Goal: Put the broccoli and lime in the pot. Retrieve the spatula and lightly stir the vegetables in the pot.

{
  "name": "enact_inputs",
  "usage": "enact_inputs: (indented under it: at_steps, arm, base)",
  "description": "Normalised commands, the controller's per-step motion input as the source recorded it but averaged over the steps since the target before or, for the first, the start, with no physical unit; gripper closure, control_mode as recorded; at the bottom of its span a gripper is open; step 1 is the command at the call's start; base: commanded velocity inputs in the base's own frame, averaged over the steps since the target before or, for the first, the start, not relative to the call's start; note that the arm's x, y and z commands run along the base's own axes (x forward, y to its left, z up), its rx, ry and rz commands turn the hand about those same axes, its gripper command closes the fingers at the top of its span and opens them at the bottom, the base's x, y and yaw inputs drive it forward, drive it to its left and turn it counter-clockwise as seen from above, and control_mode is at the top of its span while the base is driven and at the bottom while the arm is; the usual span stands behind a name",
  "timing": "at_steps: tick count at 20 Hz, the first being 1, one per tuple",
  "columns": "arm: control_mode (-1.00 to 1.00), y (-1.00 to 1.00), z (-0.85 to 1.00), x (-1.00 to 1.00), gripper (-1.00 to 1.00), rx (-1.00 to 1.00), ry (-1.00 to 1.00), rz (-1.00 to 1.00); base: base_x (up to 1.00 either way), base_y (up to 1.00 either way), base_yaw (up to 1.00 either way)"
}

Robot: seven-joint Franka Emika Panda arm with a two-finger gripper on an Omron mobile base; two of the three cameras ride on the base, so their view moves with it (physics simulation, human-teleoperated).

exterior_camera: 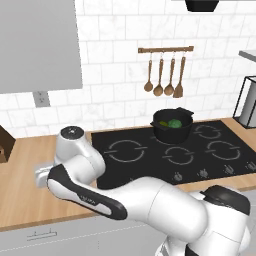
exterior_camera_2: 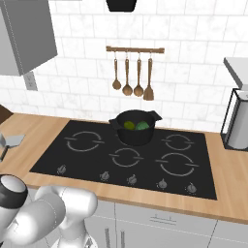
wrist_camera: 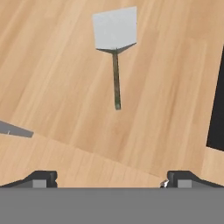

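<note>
The black pot (exterior_camera: 172, 131) (exterior_camera_2: 136, 135) stands on the back middle burner. Inside it lie the yellow-green lime (exterior_camera: 164, 123) (exterior_camera_2: 129, 125) and the dark-green broccoli (exterior_camera: 175, 123) (exterior_camera_2: 142, 126). The spatula (wrist_camera: 115, 30) lies flat on the wooden counter left of the cooktop, its square grey blade pointing away from the hand and its thin handle towards it. Its blade also peeks out in the base views, spatula (exterior_camera: 40, 176) (exterior_camera_2: 14, 140). My gripper (wrist_camera: 111, 180) hovers above the counter just short of the handle's end, open, with nothing between the fingertips (wrist_camera: 41, 179).
The black cooktop (exterior_camera: 150, 150) (exterior_camera_2: 97, 160) (wrist_camera: 216, 109) lies right of the spatula. Brown wooden spoons and a turner hang on a rail (exterior_camera: 165, 50) (exterior_camera_2: 135, 49) above the pot. A wire-framed grey container (exterior_camera_2: 238, 121) stands at the right. A dark box (exterior_camera: 4, 145) sits on the counter's left.
</note>
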Motion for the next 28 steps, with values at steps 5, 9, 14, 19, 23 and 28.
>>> enact_inputs:
  at_steps: [5,9,14,19,23,28]
  arm:
    - [-1.0,0.0,-0.22,0.0,-1.0,-0.05,0.0,0.0]
    - [-1.0,0.0,-0.09,0.08,-1.0,-0.02,0.0,0.0]
    - [-1.0,0.08,-0.08,0.22,-1.0,0.0,0.0,0.0]
    - [-1.0,0.12,-0.1,0.21,-1.0,0.0,0.0,0.0]
    - [-1.0,0.17,-0.2,0.09,-1.0,0.0,0.0,0.0]
    - [-1.0,0.19,-0.26,0.23,-1.0,-0.02,0.0,0.0]
  base:
    - [0.0,0.0,0.0]
    - [0.0,0.0,0.0]
    - [0.0,0.0,0.0]
    - [0.0,0.0,0.0]
    - [0.0,0.0,0.0]
    - [0.0,0.0,0.0]
